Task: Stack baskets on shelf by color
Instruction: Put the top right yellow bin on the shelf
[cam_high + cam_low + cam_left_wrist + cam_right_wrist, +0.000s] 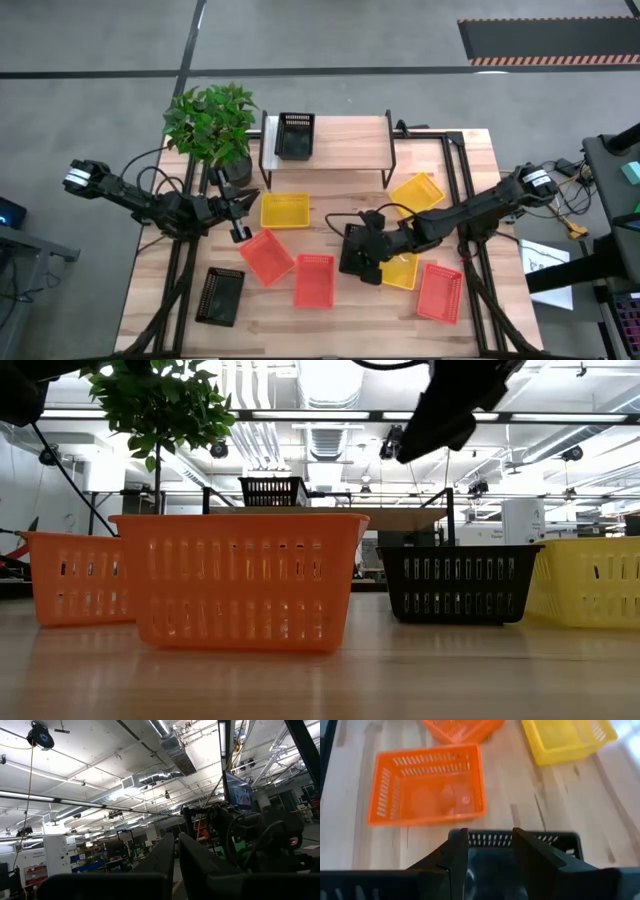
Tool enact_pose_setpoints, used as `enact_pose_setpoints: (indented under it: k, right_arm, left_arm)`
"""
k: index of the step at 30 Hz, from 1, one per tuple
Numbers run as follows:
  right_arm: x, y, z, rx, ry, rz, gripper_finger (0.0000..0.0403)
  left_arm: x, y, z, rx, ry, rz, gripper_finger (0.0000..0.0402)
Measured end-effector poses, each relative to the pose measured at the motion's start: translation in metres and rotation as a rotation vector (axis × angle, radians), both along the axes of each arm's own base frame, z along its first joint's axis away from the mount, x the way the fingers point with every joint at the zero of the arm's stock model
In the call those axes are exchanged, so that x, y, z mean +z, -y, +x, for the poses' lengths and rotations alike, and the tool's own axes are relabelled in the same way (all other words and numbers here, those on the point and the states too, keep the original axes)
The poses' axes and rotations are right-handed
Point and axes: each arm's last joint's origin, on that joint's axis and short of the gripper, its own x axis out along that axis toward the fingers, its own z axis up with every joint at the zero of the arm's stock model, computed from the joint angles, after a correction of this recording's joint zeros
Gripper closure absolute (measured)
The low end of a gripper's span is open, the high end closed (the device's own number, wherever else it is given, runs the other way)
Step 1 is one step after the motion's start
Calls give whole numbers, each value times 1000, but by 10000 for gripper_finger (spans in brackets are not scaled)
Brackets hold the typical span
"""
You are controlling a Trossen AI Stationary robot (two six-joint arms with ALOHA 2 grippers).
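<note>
One black basket (295, 135) stands on the left end of the shelf (340, 145). A second black basket (545, 840) rests with its bottom on the table (455, 585). My right gripper (489, 837) hangs open just above it, tipped down toward the table's left, and the low view shows it clear of the rim. Three orange baskets (265, 255) (313, 280) (440, 293), three yellow ones (285, 210) (417, 190) (400, 270) and a third black one (220, 295) lie around it. My left gripper (238, 208) waits at the left, shut, empty and pointing upward (176, 842).
A potted plant (212, 125) stands at the shelf's left end, close to my left arm. A black frame rail (455, 180) runs along the table's right side. Bare tabletop shows in front of the shelf between the two far yellow baskets (345, 200).
</note>
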Motion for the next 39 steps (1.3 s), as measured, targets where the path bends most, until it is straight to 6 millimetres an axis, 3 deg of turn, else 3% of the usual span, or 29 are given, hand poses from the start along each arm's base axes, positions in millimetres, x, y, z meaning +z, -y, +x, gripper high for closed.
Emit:
enact_pose_setpoints:
  k: [39]
  right_arm:
    - [-7,-1,-3,-25,14,-130,260]
  left_arm:
    - [-1,0,0,-1,-3,0,391]
